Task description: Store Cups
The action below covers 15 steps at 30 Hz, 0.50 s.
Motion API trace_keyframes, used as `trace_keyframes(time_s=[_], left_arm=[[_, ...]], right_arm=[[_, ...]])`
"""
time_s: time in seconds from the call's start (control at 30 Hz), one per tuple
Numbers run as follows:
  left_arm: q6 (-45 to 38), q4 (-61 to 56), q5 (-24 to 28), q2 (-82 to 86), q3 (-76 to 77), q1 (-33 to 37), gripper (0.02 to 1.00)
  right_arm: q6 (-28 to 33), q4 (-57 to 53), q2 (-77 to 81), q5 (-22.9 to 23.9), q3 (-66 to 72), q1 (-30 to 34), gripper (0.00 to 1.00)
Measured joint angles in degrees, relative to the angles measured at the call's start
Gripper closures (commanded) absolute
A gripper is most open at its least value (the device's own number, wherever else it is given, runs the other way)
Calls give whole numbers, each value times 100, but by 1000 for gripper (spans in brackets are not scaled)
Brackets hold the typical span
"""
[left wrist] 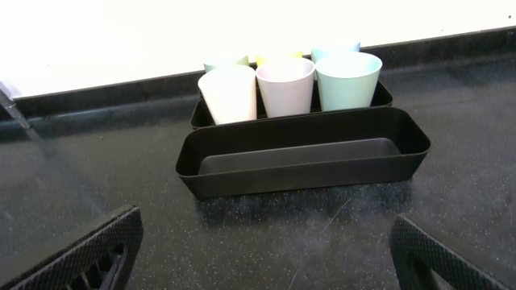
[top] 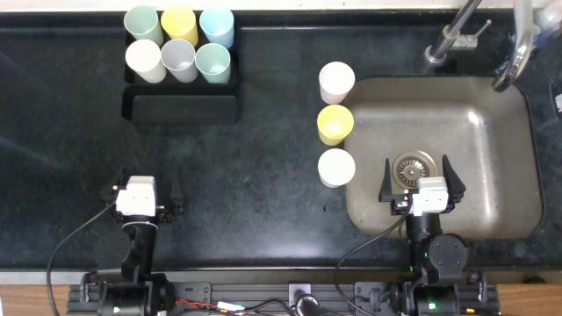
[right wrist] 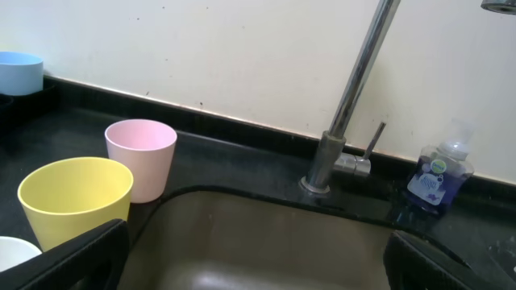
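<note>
Three cups stand in a line along the sink's left rim: a pink cup [top: 336, 82] [right wrist: 141, 158] farthest back, a yellow cup [top: 335, 124] [right wrist: 76, 201] in the middle and a white cup [top: 336, 168] [right wrist: 12, 251] nearest. Two black trays sit at the back left. The rear tray [top: 132, 77] holds several upright cups [top: 179, 44] [left wrist: 289, 83]; the front tray [top: 182, 108] [left wrist: 305, 153] holds nothing. My left gripper [top: 145, 187] [left wrist: 266, 250] hangs open above the counter, short of the trays. Over the sink near the drain, my right gripper [top: 419, 178] [right wrist: 258, 258] is open and holds nothing.
The steel sink [top: 492, 132] fills the right side, with a tap [top: 457, 31] [right wrist: 355, 89] behind it. A blue soap bottle [right wrist: 439, 173] stands by the tap. Dark counter [top: 263, 175] lies bare between the trays and the three loose cups.
</note>
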State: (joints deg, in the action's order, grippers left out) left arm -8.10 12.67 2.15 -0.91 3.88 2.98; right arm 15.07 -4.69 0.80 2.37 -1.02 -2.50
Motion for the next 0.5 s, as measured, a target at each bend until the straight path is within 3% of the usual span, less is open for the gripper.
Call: trace_keyframes(time_s=[0.5], left_arm=[[155, 48, 11, -125, 70, -17, 20]], right_arm=[[0, -4, 0, 0, 0, 0, 5]])
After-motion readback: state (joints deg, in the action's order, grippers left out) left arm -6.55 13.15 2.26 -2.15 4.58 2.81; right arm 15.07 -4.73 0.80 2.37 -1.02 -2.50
